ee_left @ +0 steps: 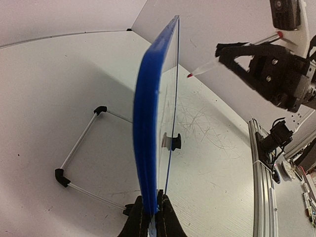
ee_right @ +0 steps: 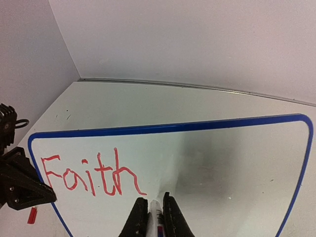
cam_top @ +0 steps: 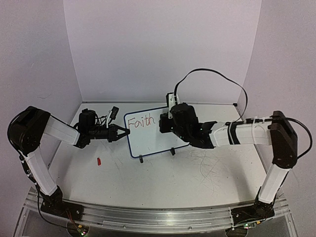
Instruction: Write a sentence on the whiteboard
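Left fingers [ee_left: 139,222] around whiteboard [ee_left: 147,123] edge

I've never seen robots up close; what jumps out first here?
The red word Faith stands out on the small blue-framed whiteboard standing mid-table. The left gripper pinches the board's left edge, while the right gripper holds a marker just past the last letter.

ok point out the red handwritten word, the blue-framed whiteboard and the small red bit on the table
red handwritten word [ee_right: 101,175]: right wrist view, the t's stem
blue-framed whiteboard [ee_right: 168,128]: right wrist view, top frame edge
small red bit [cam_top: 99,161]: top view, its middle
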`<state>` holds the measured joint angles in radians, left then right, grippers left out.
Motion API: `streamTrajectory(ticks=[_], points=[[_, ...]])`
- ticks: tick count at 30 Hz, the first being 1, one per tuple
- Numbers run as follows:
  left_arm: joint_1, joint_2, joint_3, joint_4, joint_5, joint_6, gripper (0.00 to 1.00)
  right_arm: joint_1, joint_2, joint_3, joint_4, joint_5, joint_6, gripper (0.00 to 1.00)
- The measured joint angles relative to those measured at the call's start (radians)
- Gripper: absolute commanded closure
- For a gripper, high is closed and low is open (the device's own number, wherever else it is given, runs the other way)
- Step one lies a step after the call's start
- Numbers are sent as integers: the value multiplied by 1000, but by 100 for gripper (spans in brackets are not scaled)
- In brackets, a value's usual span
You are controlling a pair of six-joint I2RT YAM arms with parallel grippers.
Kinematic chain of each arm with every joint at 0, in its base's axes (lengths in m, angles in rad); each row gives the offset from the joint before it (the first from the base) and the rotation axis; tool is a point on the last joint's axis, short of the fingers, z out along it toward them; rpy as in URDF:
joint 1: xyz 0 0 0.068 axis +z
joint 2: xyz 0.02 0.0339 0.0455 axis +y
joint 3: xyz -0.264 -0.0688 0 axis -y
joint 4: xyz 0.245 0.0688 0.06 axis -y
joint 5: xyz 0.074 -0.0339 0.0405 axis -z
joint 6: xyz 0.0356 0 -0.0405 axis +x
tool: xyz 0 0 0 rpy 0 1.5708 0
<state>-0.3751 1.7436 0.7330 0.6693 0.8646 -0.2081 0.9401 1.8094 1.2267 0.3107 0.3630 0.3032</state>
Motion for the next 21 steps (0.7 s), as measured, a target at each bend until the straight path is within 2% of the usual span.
streamTrajectory(ticks=[3, 8, 14, 21], points=[[0, -1, 0, -3, -1, 0, 97, -4, -131, -63, 8, -59, 2, 100], [-4, -11, 0, -22, -22, 9, 80, -5, -276, -114, 74, -123, 8, 100], [-4, -18, 0, -68, -78, 1, 64, -5, -296, -189, 63, -152, 11, 100], [-5, -80, -6, -87, -145, -25, 54, -5, -296, -230, 30, -156, -2, 100]])
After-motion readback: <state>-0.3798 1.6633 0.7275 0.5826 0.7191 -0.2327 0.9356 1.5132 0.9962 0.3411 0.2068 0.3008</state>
